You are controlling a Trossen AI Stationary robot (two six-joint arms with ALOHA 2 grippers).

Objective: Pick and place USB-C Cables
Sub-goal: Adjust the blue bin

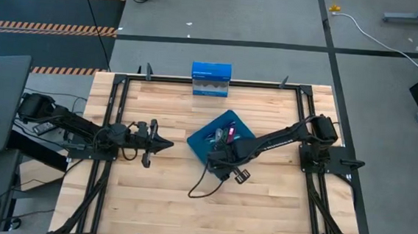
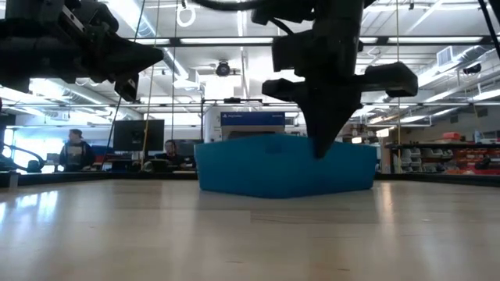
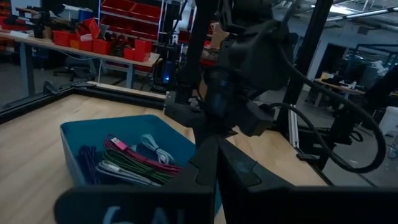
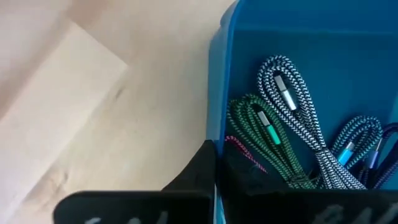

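Note:
A blue tray sits mid-table and holds several short braided cables. The right wrist view shows a grey one, a green one, a pale blue one and a magenta one lying side by side on its floor. The left wrist view shows the magenta, green and purple cables. My right gripper points down at the tray's near-right wall, its fingers shut; the low view shows the same. My left gripper waits left of the tray, shut and holding nothing. My right gripper stands over the rim of the tray's near-right wall, coming from above and pointing down. One finger is outside the wall and the other is inside, above the magenta cable's end. I cannot tell whether it touches the wall or the cable.
A blue box stands at the table's far edge. A thin black robot wire loops over the wood nearside of the tray. Black frame rails run along the table's sides. Two people sit in the room behind.

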